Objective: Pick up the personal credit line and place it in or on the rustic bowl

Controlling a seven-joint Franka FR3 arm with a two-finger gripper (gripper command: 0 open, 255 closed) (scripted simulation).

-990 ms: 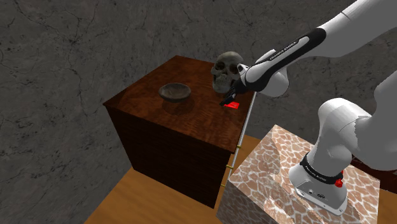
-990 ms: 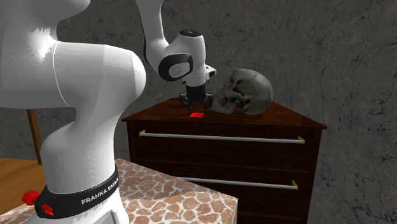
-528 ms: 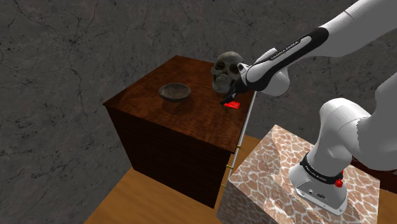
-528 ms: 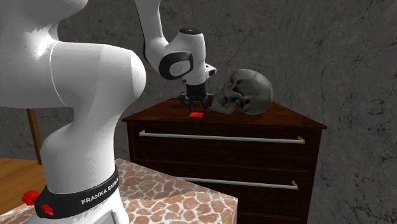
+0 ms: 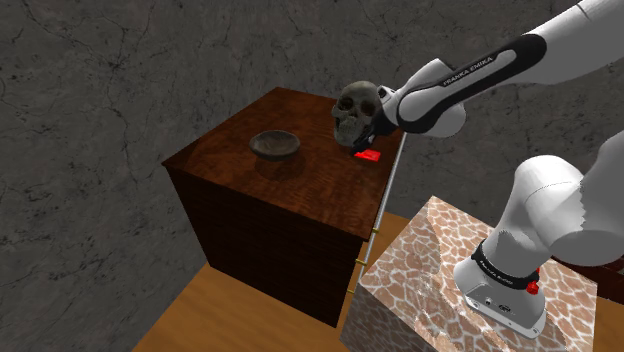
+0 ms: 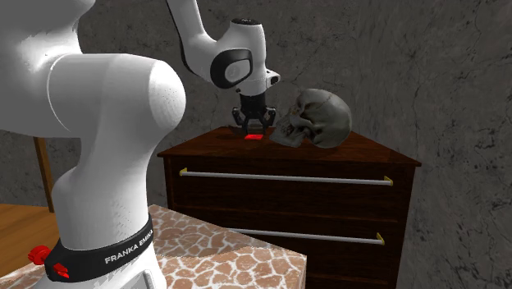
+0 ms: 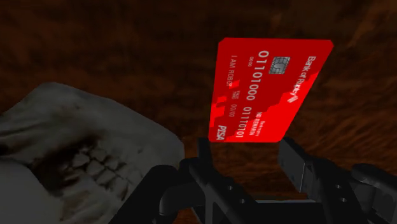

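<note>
A red bank card (image 7: 267,89) with white lettering and a chip stands between my fingers, clasped at its lower edge. My gripper (image 7: 251,159) is shut on it. In the shoulder view the gripper (image 5: 366,148) holds the card (image 5: 369,157) just above the dark wooden dresser top, close beside the skull. In the second exterior view the card (image 6: 253,137) hangs under the gripper (image 6: 253,127), a little clear of the wood. The brown bowl (image 5: 276,145) sits on the dresser top toward the shoulder view's left, apart from the gripper.
A grey skull (image 5: 357,108) stands on the dresser (image 5: 225,160) right next to the gripper; its teeth (image 7: 95,165) show close by the fingers. The dresser front has two pale bar handles (image 6: 283,176). My stand (image 5: 440,270) is the mottled stone box.
The gripper has risen with the red card, lifting it off the dresser top and a little closer to the skull. The arm's forearm has swung upward.
</note>
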